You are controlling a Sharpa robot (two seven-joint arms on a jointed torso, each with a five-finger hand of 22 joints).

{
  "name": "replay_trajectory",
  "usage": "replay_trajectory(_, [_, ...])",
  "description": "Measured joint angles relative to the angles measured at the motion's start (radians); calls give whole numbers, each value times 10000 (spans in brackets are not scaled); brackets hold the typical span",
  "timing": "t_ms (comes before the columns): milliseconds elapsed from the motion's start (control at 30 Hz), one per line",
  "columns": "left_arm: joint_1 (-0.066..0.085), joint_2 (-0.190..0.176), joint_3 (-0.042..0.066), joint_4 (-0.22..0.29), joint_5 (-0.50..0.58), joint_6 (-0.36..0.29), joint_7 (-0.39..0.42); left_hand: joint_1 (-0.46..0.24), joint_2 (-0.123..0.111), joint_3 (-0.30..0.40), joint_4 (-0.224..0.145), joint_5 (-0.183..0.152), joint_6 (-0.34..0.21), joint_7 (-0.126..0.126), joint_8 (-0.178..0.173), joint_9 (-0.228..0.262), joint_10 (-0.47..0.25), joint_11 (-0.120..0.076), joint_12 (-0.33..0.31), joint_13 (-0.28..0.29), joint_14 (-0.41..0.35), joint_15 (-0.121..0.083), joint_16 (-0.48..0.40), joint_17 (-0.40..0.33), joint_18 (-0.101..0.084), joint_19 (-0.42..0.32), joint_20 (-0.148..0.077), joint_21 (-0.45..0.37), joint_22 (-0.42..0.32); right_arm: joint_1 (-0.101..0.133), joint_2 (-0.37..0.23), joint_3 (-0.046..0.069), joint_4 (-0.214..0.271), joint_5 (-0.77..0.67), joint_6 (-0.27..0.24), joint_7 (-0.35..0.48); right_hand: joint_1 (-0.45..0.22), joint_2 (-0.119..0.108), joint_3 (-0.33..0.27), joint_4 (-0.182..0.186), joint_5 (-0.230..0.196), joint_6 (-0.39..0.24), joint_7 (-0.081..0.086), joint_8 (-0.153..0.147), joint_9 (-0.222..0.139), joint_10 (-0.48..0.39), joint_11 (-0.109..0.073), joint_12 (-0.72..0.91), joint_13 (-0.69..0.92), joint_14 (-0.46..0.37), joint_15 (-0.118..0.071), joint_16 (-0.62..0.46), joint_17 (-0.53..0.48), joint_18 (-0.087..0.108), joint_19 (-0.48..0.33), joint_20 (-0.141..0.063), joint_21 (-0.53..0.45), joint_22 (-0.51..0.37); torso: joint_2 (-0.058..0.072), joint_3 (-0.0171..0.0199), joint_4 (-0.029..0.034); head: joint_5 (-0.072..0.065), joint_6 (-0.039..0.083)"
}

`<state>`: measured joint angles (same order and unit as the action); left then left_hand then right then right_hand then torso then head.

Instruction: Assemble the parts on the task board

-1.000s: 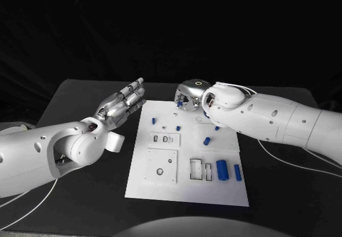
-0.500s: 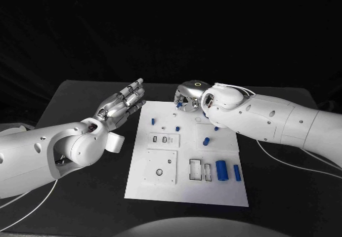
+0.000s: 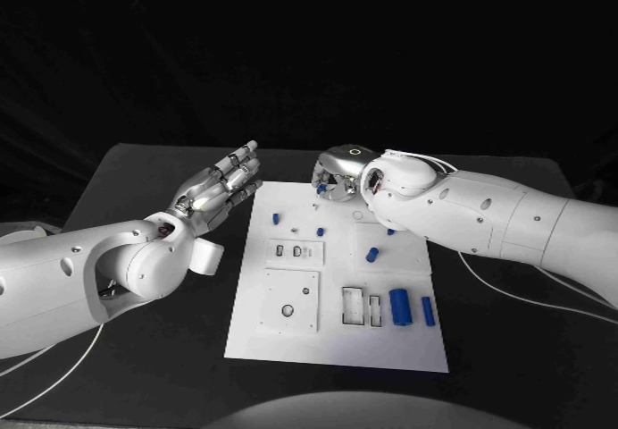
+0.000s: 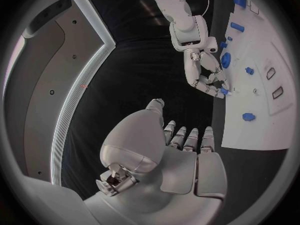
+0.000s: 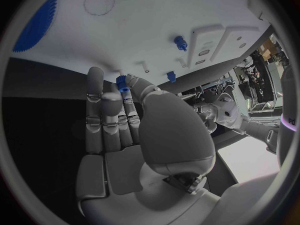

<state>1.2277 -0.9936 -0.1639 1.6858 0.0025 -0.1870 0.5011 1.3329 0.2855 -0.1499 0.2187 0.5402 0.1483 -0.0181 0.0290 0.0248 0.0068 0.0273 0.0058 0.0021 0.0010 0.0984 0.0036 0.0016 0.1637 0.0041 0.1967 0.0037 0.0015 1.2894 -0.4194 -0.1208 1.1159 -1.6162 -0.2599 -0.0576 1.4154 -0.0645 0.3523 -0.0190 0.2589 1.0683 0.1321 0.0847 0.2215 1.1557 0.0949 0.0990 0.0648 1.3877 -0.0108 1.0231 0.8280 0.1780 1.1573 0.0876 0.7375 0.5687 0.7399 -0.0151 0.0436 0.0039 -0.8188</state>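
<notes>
Near edge of board point(image 3: 338, 349): two blue cylinders point(image 3: 401, 307) lying by right edge, long axes running near-to-far. Mid-board: small pegs point(image 3: 372, 255) standing. Far edge: right hand point(image 3: 343, 175) hovering, pinching small blue part point(image 5: 122, 85) at fingertips (nearer hand for next placement, I judge). Left hand point(image 3: 219, 186) waiting beside board's far left corner, fingers straight, holding nothing.

White task board point(image 3: 338, 344), blue parts point(image 3: 401, 307) scattered flat

The task board point(image 3: 338, 349) lies mid-table point(image 3: 129, 188), to the right of the left hand point(image 3: 221, 185), with the right hand point(image 3: 343, 174) over its far edge.
</notes>
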Motion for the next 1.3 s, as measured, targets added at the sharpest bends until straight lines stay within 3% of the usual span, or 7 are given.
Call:
replay_trajectory(400, [-1,-6,0,-17,9,2,-48,0,0,57,-56,-1,321,321,133,55,0,0,0,1,0,0,0,1,0,0,0,0,1,-102,167,-7,-276,79,-14,40,0,0,102,105,-139,-365,-2,-196,-79,-155,-145,-101,9,-221,36,-250,-277,0,-219,0,40,114,0,-5,6,-6,-28])
replay_trajectory(500, [-1,-6,-1,-32,11,3,-70,0,0,57,-56,-1,322,321,133,55,0,0,0,1,0,0,0,1,-1,0,0,0,1,-119,162,-12,-294,106,42,33,-6,-7,129,228,-460,-1211,-171,-215,-269,-899,-55,-297,91,-547,71,-631,-688,-1,-471,39,-14,131,-2,-5,3,11,-34])
replay_trajectory(633, [-1,0,-1,-60,24,3,-103,0,0,57,-56,-1,321,321,133,55,0,-1,0,1,0,0,0,1,-1,0,0,0,1,-131,125,-13,-311,132,155,-10,-364,-364,-301,441,-1106,-2428,-437,-214,-549,-2152,129,-335,43,-971,173,-1027,-1125,1,-664,161,-336,77,-10,-5,-9,21,-36])
replay_trajectory(833, [-1,-30,-1,-75,58,3,-155,0,0,57,-56,-1,321,321,133,54,0,-1,0,2,0,0,0,1,-1,0,0,0,1,-130,-96,-7,-226,163,197,-85,-465,-464,-997,769,-1533,-3199,-483,-214,-749,-3316,208,-217,73,-1307,231,-1140,-1362,0,-717,214,-748,-28,-11,-5,-29,53,-12])
replay_trajectory(967, [-1,-105,-1,-66,79,3,-186,0,0,57,-56,-1,321,321,133,54,0,0,0,1,0,0,0,-4,0,0,0,0,2,-10,-546,1,162,180,43,-111,-465,-464,-1167,939,-1547,-3273,-380,-204,-774,-3456,205,-10,111,-1370,200,-1140,-1413,0,-717,214,-870,-42,-11,-6,-48,75,7])
replay_trajectory(1100, [-1,-164,-3,-50,97,3,-203,0,0,57,-56,-1,321,321,132,53,0,-1,0,2,0,0,0,-7,-1,0,0,0,2,352,-1244,26,911,208,-130,-149,-299,-298,-1219,992,-1482,-3074,-149,-136,-774,-3112,120,525,257,-1469,212,-1220,-1510,0,-716,214,-995,-42,-12,-12,-53,81,12])
replay_trajectory(1300, [-2,-225,-3,4,119,1,-221,0,0,57,-56,-1,321,321,132,53,0,-1,0,2,-1,0,0,-7,-1,0,0,0,2,796,-2619,44,2308,251,-288,-280,-148,-147,-1219,992,-1196,-2459,-53,136,-705,-1416,-179,2026,895,-1633,155,-1493,-1857,0,-677,175,-1149,-33,-8,-22,-66,81,4])
